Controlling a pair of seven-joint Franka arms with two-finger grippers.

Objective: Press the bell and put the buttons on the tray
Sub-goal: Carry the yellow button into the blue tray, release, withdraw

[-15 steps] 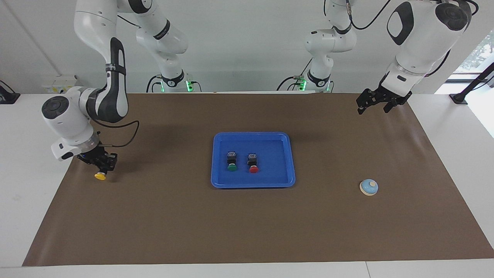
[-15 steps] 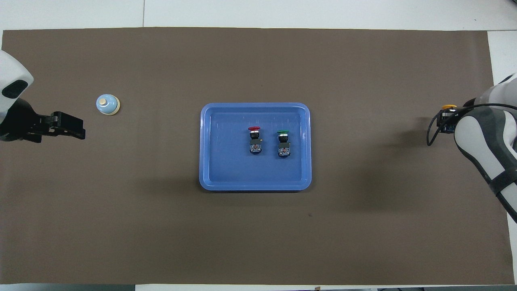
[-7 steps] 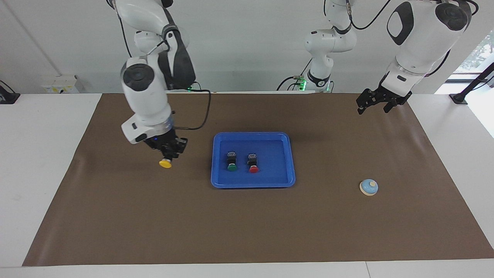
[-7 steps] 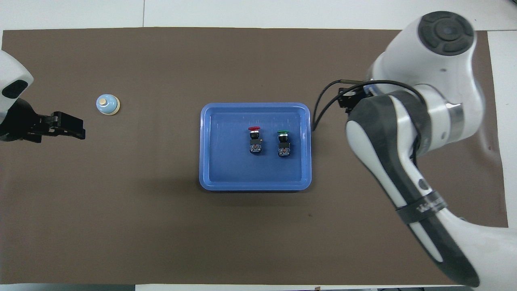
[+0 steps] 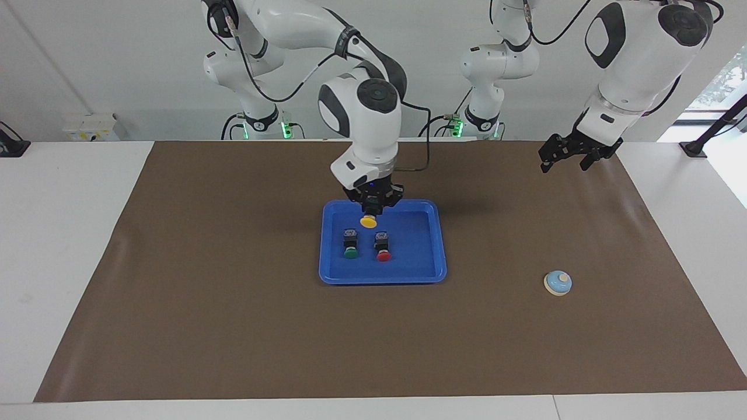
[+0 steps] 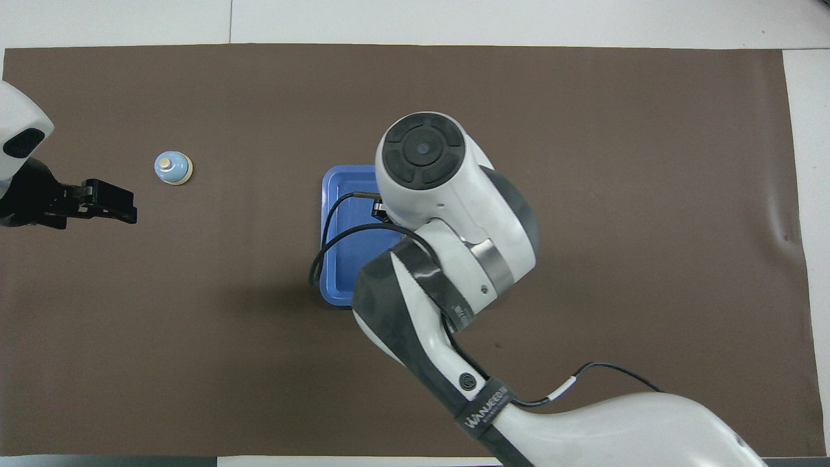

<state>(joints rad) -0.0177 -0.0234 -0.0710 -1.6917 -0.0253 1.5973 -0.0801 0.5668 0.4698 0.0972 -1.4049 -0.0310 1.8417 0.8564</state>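
Right gripper: moved from the mat's edge at the right arm's end to above the tray.
Yellow button: lifted off the mat, now carried over the tray's robot-side part.

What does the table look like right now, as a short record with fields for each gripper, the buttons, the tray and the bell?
right gripper: shut on yellow button, over the tray
left gripper: open, waiting near the left arm's end
tray: blue, mid-table
in tray: green button, red button, side by side
bell: on the mat, apart from the tray
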